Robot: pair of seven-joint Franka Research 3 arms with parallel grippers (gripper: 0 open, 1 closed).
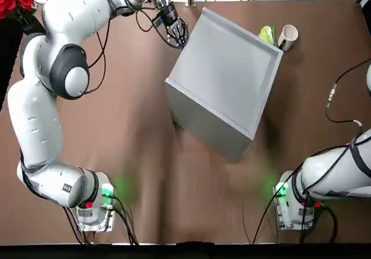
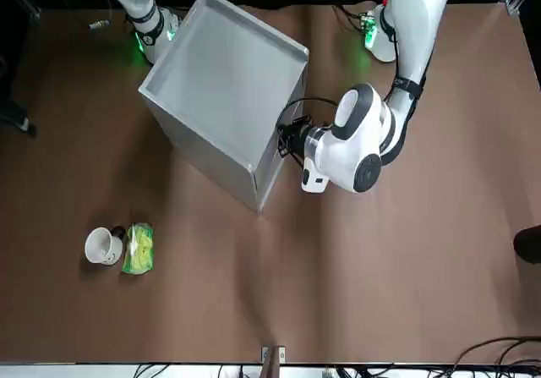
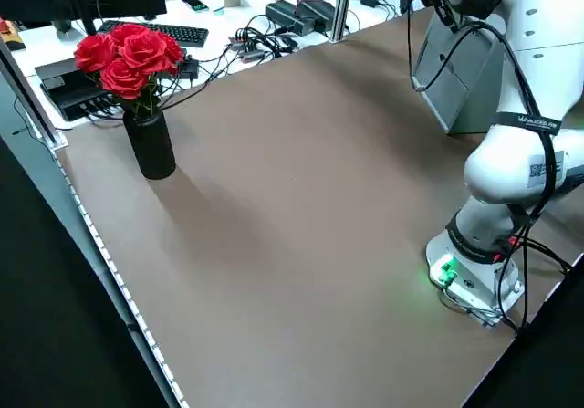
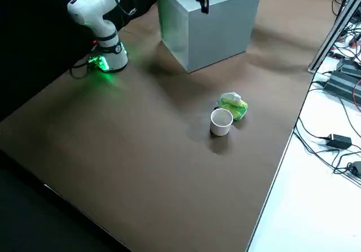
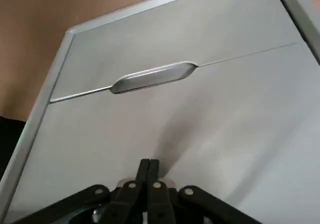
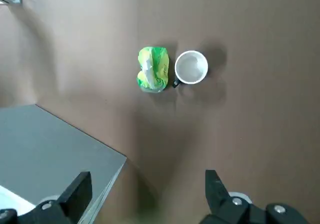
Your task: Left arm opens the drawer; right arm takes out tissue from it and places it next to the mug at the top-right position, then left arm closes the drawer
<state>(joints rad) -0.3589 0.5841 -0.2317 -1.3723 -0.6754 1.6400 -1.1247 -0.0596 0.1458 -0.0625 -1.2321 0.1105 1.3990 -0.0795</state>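
A brown tabletop (image 1: pixel 145 154) carries a large grey cabinet (image 1: pixel 226 79), with a vase of red roses (image 3: pixel 137 88) at its far-left edge and a white desk strewn with cables (image 3: pixel 274 11) beyond. The drawer (image 5: pixel 165 129) sits flush in the cabinet, shut. Just beside the cabinet's far-right corner the tissue (image 1: pixel 267 35) lies touching the mug (image 1: pixel 287 36). The left tool (image 1: pixel 175 32) rests at the drawer front, fingers (image 5: pixel 148 171) pressed together. The right tool (image 6: pixel 147 194) hangs to the right of the cabinet, jaws spread wide and empty.
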